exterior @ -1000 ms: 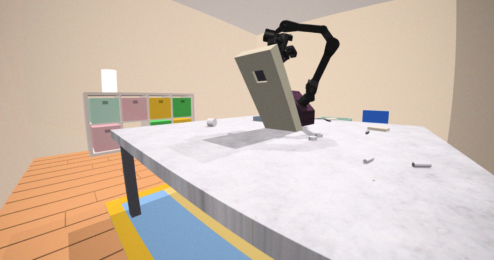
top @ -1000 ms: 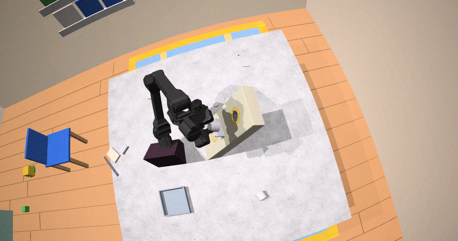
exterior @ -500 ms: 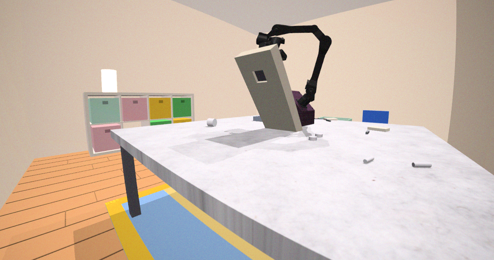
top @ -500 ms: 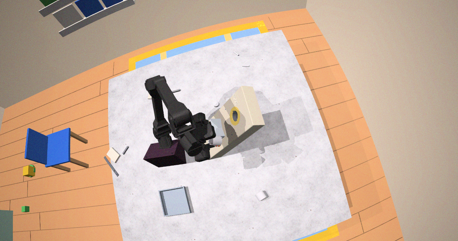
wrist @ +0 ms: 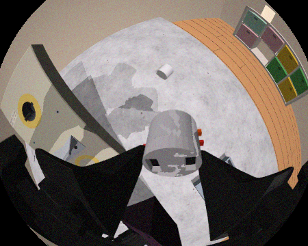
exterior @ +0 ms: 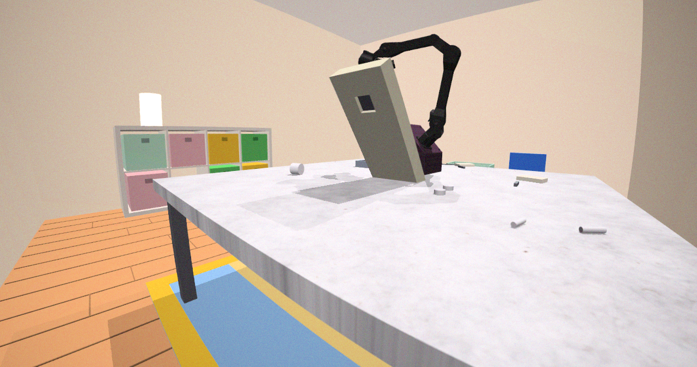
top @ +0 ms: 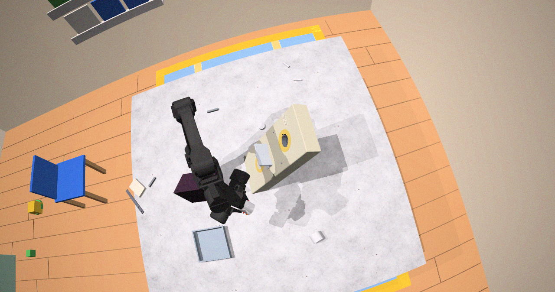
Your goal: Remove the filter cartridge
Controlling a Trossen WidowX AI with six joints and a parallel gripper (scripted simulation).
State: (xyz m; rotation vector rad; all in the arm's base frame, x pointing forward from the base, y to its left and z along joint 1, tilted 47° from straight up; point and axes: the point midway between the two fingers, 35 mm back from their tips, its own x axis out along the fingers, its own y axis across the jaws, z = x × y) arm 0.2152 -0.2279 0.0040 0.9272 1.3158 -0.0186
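Note:
The round grey filter cartridge (top: 247, 207) (wrist: 172, 140) is out of the panel and in the air. My gripper (wrist: 172, 153) is shut on it, one finger on each side, and two dark slots show on the face toward the wrist camera. The cream service panel (top: 306, 135) (exterior: 375, 135) (wrist: 14, 92) leans on the table, with an empty round socket (top: 285, 140) (wrist: 29, 111) in a yellow ring. The pale blue tray (top: 214, 244) lies below and left of the gripper in the top view. In the exterior view the panel hides the cartridge.
A grey-blue bracket (top: 262, 154) sticks out from the panel's lower part, over a second yellow ring. A white cylinder (top: 317, 236) (exterior: 297, 169) (wrist: 165, 71) lies on the marble table (top: 349, 220). The dark purple base block (top: 188, 187) stands beside the arm. Small grey pieces lie behind the panel.

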